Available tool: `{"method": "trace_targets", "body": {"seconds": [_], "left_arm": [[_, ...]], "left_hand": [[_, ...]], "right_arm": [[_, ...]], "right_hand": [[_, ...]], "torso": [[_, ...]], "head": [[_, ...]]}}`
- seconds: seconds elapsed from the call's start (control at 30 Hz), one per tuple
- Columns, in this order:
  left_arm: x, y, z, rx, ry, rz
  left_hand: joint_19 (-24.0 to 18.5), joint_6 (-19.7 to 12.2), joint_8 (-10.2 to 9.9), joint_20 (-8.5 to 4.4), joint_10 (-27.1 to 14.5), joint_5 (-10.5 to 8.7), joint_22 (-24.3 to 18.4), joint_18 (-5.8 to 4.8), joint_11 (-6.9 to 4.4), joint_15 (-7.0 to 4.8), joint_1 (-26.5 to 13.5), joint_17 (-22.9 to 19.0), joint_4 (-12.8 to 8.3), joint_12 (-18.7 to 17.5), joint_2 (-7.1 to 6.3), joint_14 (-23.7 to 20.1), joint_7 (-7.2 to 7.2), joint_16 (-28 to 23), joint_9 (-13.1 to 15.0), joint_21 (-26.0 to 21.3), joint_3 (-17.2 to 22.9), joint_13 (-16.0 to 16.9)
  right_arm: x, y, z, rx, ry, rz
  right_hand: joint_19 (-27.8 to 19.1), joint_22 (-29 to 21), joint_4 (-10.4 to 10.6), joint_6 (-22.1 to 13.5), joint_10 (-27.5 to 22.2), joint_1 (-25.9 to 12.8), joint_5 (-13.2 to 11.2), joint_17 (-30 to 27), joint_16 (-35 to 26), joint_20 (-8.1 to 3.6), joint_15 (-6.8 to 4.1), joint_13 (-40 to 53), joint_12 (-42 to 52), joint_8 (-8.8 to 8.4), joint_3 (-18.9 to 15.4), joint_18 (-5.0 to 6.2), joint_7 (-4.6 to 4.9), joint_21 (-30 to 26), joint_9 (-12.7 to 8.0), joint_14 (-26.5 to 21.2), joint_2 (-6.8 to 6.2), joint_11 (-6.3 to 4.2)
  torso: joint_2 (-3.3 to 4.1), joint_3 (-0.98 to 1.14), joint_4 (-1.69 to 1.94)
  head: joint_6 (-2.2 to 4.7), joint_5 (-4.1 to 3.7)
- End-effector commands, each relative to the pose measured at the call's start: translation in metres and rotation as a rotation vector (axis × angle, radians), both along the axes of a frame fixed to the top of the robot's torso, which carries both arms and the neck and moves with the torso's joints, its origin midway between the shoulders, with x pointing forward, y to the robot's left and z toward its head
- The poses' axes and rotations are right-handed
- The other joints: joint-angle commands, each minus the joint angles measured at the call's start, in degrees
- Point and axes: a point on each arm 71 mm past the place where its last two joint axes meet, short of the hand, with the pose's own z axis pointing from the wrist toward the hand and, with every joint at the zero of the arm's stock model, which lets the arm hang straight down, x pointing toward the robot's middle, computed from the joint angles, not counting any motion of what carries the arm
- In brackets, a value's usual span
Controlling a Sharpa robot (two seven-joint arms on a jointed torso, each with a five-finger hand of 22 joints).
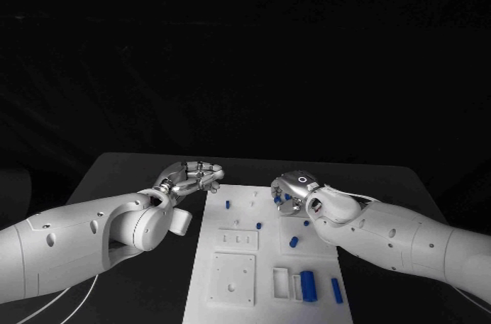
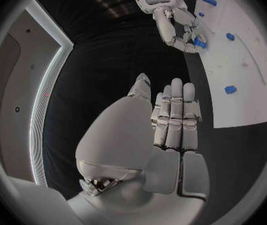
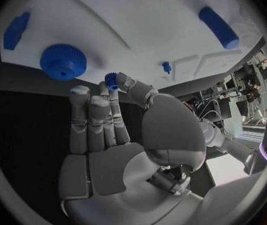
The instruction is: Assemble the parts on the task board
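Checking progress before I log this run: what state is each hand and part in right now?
left hand: holds nothing, fingers apart, beside the board's far left corner.
right hand: pinches a small blue gear in its fingers.
task board: flat on the table.
large blue gear: lying on the board, untouched.

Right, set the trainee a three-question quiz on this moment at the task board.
1. True or false: the left hand holds a blue part.
2. Pick one: what does the right hand pinch between thumb and finger? A: a small blue part. B: a white cable. C: nothing.
3. Fill the gap: the loose parts lying on the white task board are ____ in colour.

Key: 1 false; 2 A; 3 blue.
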Motion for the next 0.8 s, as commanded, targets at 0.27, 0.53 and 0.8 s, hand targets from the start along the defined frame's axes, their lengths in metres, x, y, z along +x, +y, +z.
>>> {"method": "trace_targets", "body": {"seconds": [0.27, 0.53, 0.8], "left_arm": [[0.001, -0.006, 0.001, -0.011, -0.005, -0.021], [0.0, -0.008, 0.002, -0.012, -0.005, -0.025], [0.0, -0.011, 0.004, -0.015, -0.01, -0.033]], "left_hand": [[-0.32, 0.23, -0.38, 0.04, -0.35, -0.39, 1.06, 0.84, -0.03, 0.05, -0.59, 0.13, 0.05, -0.25, -0.11, -0.1, 0.14, -0.29, -0.09, 0.36, 0.42, -0.07], [-0.34, 0.23, -0.39, 0.05, -0.34, -0.39, 1.06, 0.85, -0.04, 0.05, -0.59, 0.16, 0.04, -0.27, -0.12, -0.1, 0.12, -0.32, -0.1, 0.37, 0.46, -0.07], [-0.36, 0.25, -0.39, 0.05, -0.31, -0.39, 1.06, 0.85, -0.07, 0.05, -0.56, 0.19, 0.03, -0.3, -0.15, -0.1, 0.08, -0.35, -0.11, 0.38, 0.5, -0.07]], "right_arm": [[0.002, 0.023, 0.006, 0.001, -0.088, -0.002], [0.005, 0.036, 0.011, 0.001, -0.118, 0.002], [0.008, 0.046, 0.014, 0.005, -0.134, 0.01]], "right_hand": [[1.63, 0.13, 0.04, 0.5, 4.28, 0.43, -0.03, -0.15, 0.4, -1.29, -1.67, 0.23, -0.01, 0.24, 0.53, 3.61, -0.01, 0.42, 0.28, -1.29, -0.46, -0.75], [1.66, 0.21, 0.26, 0.61, 4.39, 0.56, -0.03, -0.25, 0.5, -1.3, -1.69, 0.29, -0.13, 0.2, 0.86, 3.61, -0.06, 0.48, 0.37, -1.31, -0.79, -0.76], [1.69, 0.27, 0.62, 0.7, 4.5, 0.59, -0.03, -0.36, 0.61, -1.3, -1.7, 0.35, -0.26, 0.14, 1.14, 3.61, -0.08, 0.52, 0.45, -1.31, -1.08, -0.77]], "torso": [[0.14, -0.1, 0.11], [0.55, -0.69, 1.09], [0.72, -0.73, 1.1]], "head": [[0.24, 0.14], [0.57, -0.72], [0.69, -0.49]]}}
